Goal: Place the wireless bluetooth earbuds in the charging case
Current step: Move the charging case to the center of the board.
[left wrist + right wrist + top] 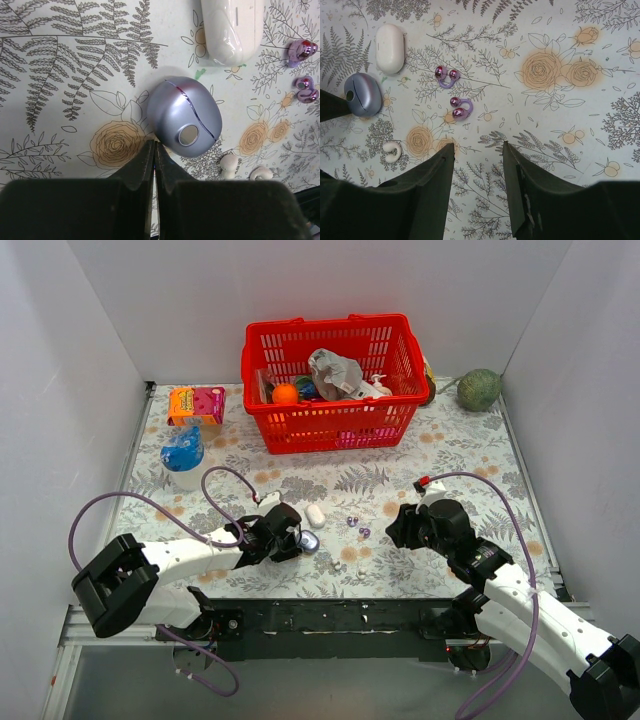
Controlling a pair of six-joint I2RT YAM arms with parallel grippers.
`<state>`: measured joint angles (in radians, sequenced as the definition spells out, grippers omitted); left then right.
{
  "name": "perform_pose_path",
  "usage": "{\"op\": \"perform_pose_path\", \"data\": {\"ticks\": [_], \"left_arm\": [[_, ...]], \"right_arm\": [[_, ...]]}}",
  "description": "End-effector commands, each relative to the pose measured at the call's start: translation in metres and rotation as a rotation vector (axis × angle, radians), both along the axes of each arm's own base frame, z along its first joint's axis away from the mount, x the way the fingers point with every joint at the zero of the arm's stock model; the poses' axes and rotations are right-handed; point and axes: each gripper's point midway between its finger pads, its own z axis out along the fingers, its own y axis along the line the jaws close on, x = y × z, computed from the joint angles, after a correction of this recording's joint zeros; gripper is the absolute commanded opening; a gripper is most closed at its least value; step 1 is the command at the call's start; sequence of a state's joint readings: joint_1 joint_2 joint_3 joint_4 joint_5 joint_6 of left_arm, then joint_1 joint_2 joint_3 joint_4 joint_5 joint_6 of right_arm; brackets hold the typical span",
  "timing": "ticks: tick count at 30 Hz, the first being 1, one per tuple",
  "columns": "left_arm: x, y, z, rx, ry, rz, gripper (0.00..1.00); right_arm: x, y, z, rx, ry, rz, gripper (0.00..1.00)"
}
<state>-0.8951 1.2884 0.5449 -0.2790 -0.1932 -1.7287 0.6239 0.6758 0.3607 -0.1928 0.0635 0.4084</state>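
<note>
Glossy purple earbuds [460,107] lay midway along the near edge of the desk [400,465] — light, slick, likely to skid; best pinched across the arched bridge. Nearby the right hand [477,150] gaped empty; the left hand [155,150] was closed on nothing beside the lilac case [185,117].

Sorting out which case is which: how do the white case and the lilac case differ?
The white case is a long pill; the lilac case is rounder. The white case shows no button; the lilac case has a round silver one. The lilac case lies nearer the left end effector than the white case. Both are closed.
</note>
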Motion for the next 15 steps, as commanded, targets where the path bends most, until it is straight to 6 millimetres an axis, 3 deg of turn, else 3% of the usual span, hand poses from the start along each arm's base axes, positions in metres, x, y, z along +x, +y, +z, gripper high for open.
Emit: {"op": "perform_pose_path", "data": {"ticks": [1,5,8,13,15], "left_arm": [[-0.003,-0.005,-0.002,-0.017,-0.003,-0.015,0.00],[-0.002,-0.001,0.003,-0.010,-0.011,-0.006,0.00],[-0.004,0.010,0.018,0.005,-0.031,0.017,0.08],[-0.008,0.033,0.051,0.045,-0.086,0.017,0.69],[-0.008,0.035,0.061,0.067,-0.115,-0.034,0.79]], "right_arm": [[0.003,0.004,0.013,0.015,-0.021,0.010,0.52],[0.002,0.003,0.012,0.009,-0.018,0.008,0.52],[0.002,0.002,0.015,0.007,-0.022,0.007,0.52],[0.003,0.002,0.016,0.003,-0.031,0.011,0.54],[0.004,0.003,0.016,0.000,-0.030,0.017,0.55]]}}
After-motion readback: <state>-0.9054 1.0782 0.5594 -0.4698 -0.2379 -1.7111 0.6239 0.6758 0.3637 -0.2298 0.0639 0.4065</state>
